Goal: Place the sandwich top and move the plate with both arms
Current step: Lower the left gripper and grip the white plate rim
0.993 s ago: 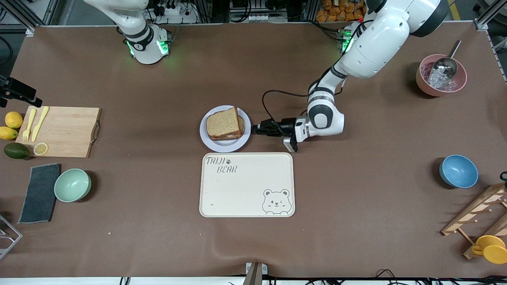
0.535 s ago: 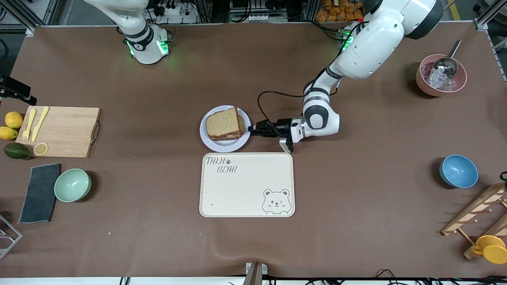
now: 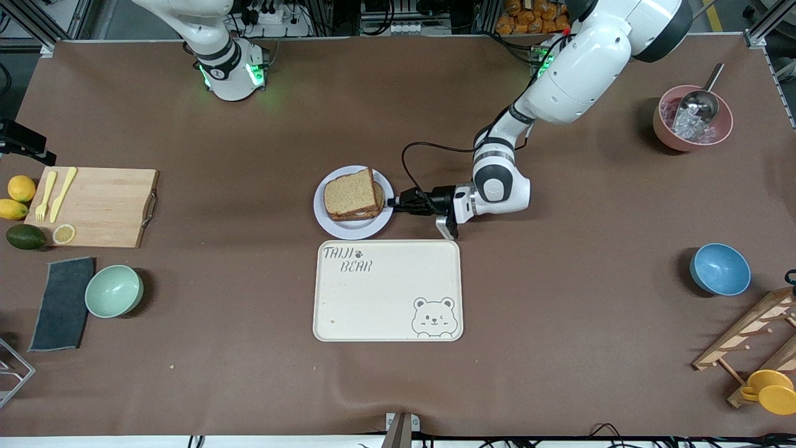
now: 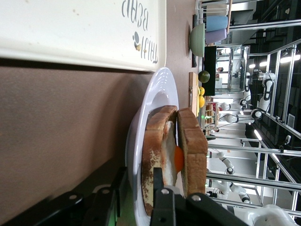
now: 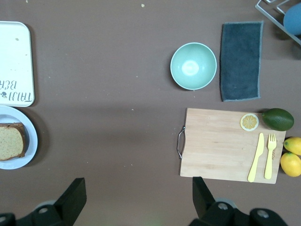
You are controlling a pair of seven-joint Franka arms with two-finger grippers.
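The sandwich top (image 3: pixel 352 191) lies on the egg-topped slice (image 4: pixel 153 141) on the plate (image 3: pixel 348 231) at the table's middle. My left gripper (image 3: pixel 392 202) is low at the plate's rim, on the side toward the left arm's end. In the left wrist view its open fingers straddle the rim (image 4: pixel 155 94), one under the plate and one above it by the lower slice; the gripper (image 4: pixel 140 188) has gaps to the rim. The top slice (image 4: pixel 190 136) sits over the egg (image 4: pixel 178 158). My right gripper (image 5: pixel 138 193) is open and empty, high over bare table between the plate (image 5: pixel 31 128) and the cutting board.
The cream bear tray (image 3: pixel 388 311) lies just nearer the front camera than the plate. A cutting board (image 3: pixel 99 205) with cutlery, a mint bowl (image 3: pixel 114 290) and a dark cloth (image 3: pixel 62 303) are toward the right arm's end. A blue bowl (image 3: pixel 719 269) and pink bowl (image 3: pixel 665 134) are toward the left arm's end.
My left gripper has slid toward the plate and now reaches its rim. The plate and sandwich have not moved.
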